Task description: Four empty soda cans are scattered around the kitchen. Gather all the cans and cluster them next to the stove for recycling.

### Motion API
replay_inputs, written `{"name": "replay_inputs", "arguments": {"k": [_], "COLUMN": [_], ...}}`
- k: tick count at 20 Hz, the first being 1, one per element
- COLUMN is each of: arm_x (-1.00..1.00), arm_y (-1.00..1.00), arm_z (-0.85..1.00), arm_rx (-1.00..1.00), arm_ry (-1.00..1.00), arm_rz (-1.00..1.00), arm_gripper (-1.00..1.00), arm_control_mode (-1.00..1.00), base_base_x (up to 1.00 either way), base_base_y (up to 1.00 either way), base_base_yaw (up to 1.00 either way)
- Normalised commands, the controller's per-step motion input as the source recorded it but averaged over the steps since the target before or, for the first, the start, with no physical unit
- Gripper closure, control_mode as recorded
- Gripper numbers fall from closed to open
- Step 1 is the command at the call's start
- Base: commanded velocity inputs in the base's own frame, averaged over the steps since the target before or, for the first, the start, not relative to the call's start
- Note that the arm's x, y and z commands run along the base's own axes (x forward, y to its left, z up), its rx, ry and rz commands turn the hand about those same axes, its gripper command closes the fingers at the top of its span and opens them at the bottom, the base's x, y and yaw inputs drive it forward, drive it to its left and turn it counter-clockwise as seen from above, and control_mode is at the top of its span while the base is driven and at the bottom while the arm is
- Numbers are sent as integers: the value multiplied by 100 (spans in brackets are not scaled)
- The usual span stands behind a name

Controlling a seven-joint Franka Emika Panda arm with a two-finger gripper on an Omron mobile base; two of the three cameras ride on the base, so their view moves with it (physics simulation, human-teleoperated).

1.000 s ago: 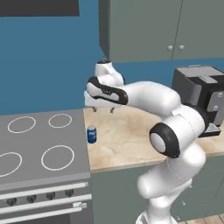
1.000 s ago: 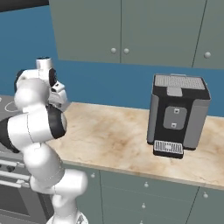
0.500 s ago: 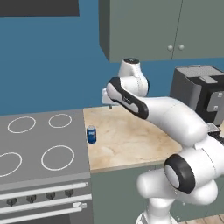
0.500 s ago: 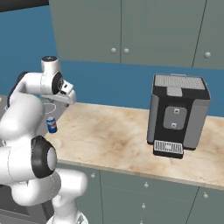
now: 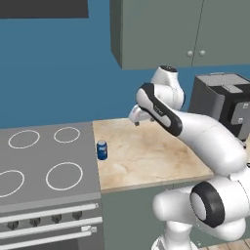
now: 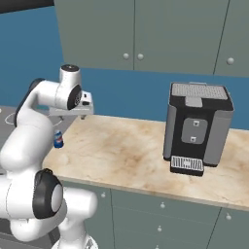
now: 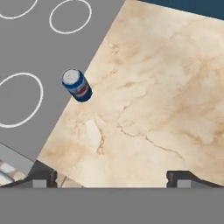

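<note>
Progress: one blue soda can stands upright on the beige surface, just beside the stove — placed | Left: three cans, by my judgement | Gripper: jaws wide, empty, raised over the surface, right of the can.

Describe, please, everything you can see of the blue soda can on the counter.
The blue soda can is a small cylinder with a silver top and a red-and-white band on its side. It looks like metal and undented. It stands upright on the beige marble counter, right at the edge of the stove. Nothing else touches it; the gripper hangs apart, fingers open and empty.
</note>
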Motion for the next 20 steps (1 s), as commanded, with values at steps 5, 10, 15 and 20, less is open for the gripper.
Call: {"name": "replay_inputs", "arguments": {"k": [5, 10, 15, 20], "arm_x": [0, 0, 0, 0], "arm_y": [-3, 0, 0, 0], "arm_z": [0, 0, 0, 0], "arm_rx": [0, 0, 0, 0], "arm_ry": [1, 0, 0, 0], "arm_rz": [3, 0, 0, 0], "arm_gripper": [-100, -100, -100, -100], "arm_control_mode": [-100, 100, 100, 100], "base_base_x": [0, -70, -64, -2], "base_base_y": [0, -2, 1, 9], "base_base_yaw": [0, 0, 0, -73]}}
